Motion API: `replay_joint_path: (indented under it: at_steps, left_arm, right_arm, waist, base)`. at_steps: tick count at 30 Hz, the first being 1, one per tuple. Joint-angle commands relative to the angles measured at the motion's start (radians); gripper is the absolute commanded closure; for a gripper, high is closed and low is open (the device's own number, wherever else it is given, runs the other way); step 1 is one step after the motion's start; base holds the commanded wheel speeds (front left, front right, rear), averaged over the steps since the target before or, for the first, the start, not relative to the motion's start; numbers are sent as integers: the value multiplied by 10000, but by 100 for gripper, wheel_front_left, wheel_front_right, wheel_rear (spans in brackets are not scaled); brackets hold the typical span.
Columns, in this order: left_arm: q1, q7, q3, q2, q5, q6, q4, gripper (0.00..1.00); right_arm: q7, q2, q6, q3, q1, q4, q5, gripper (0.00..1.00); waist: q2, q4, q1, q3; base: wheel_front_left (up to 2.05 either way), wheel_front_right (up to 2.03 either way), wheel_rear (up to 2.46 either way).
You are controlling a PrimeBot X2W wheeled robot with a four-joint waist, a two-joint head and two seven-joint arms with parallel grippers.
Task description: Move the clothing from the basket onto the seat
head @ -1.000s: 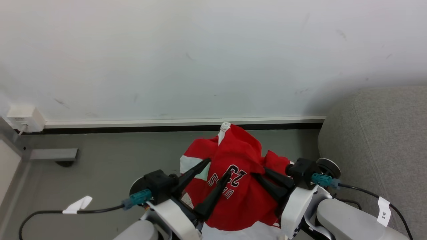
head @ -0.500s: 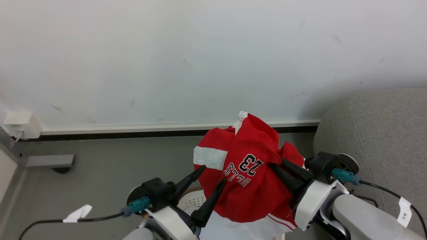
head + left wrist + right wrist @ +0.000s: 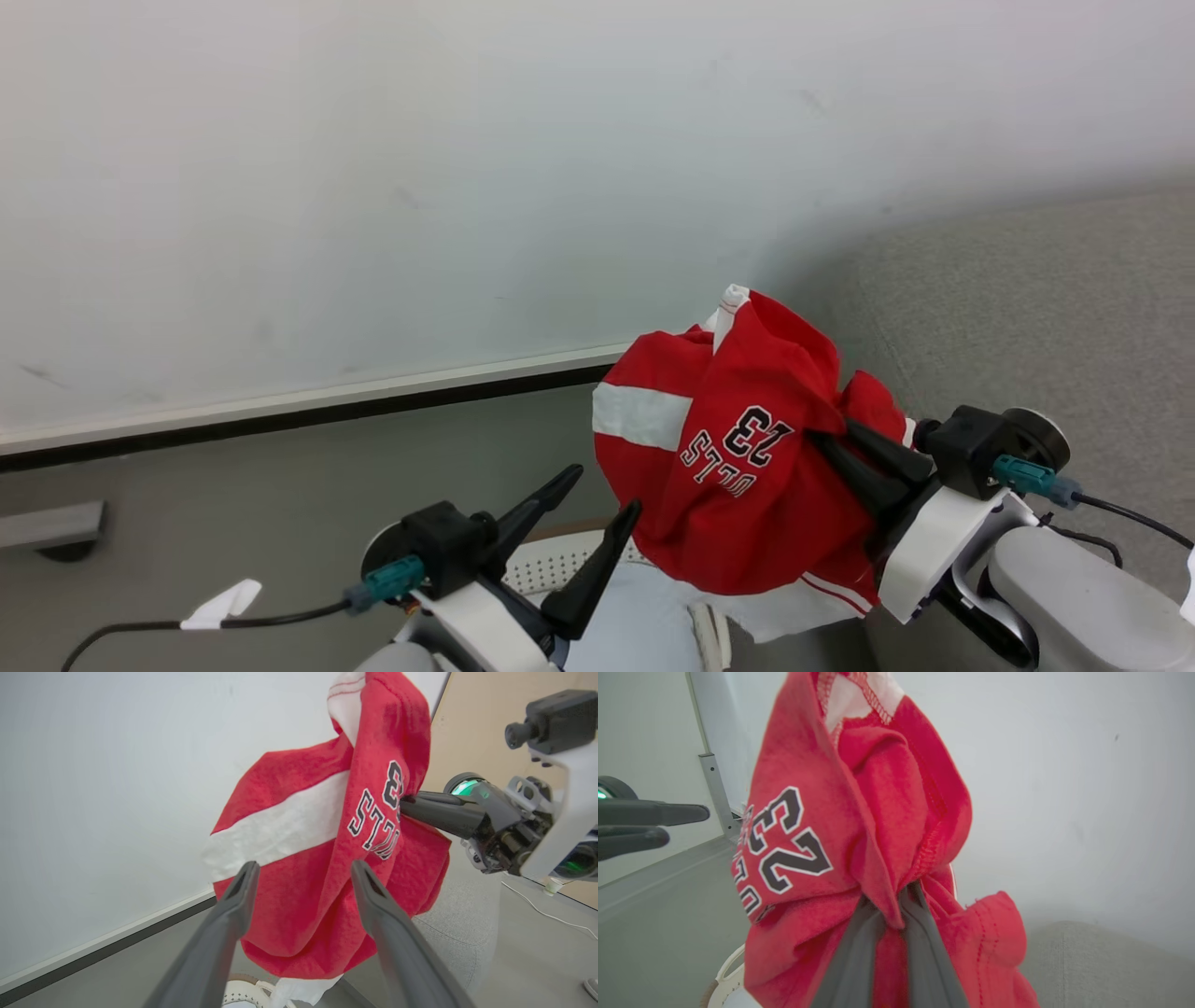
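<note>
The clothing (image 3: 738, 467), a red jersey printed "23", hangs bunched in the air from my right gripper (image 3: 826, 441), which is shut on a fold of it. In the right wrist view the fingers pinch the red cloth (image 3: 859, 826) at the gripper (image 3: 889, 900). My left gripper (image 3: 605, 490) is open and holds nothing, just left of and below the jersey (image 3: 303, 858). The basket (image 3: 560, 560), white with perforated walls and a brown rim, sits below between the arms. The seat (image 3: 1027, 327), a grey sofa, rises at the right behind the jersey.
A pale blue-white cloth (image 3: 635, 625) lies in the basket. A white wall with a dark baseboard (image 3: 327, 411) runs behind over grey floor. A grey metal foot (image 3: 47, 527) sits at the far left. A tagged cable (image 3: 219, 602) trails from the left wrist.
The head view has swung right, bringing more sofa in. My right gripper has carried the jersey up and rightward, out from between the left fingers. The left gripper stays open.
</note>
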Motion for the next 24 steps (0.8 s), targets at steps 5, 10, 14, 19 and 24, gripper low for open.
replay_joint_path:
  at_steps: [5,10,14,19,24]
  left_arm:
    - [90,-5,-36,-84,137,-35,-19,0]
    - [61,-6,-37,-98,171,-18,-59,0]
    - [15,-6,-60,-91,169,-19,-89,0]
    - [-40,-6,-115,-117,166,-20,-104,0]
    - [-121,-6,-195,-82,144,-20,-155,0]
  right_arm:
    - [-36,-364,-25,-182,-121,-216,-66,100]
    - [-36,-645,-25,-373,-49,-337,-49,100]
    - [-35,-752,-25,-474,0,-427,-93,100]
    - [-10,-776,-25,-550,26,-479,-121,100]
    - [-18,-827,-25,-847,-33,-486,-191,100]
  waist:
    - [-1,-797,0,0]
    - [-1,-1200,0,22]
    - [-1,-1407,0,60]
    - [-1,-1475,0,108]
    - [-1,-1430,0,233]
  base:
    - [0,0,0]
    - [0,0,0]
    - [0,0,0]
    - [0,0,0]
    - [0,0,0]
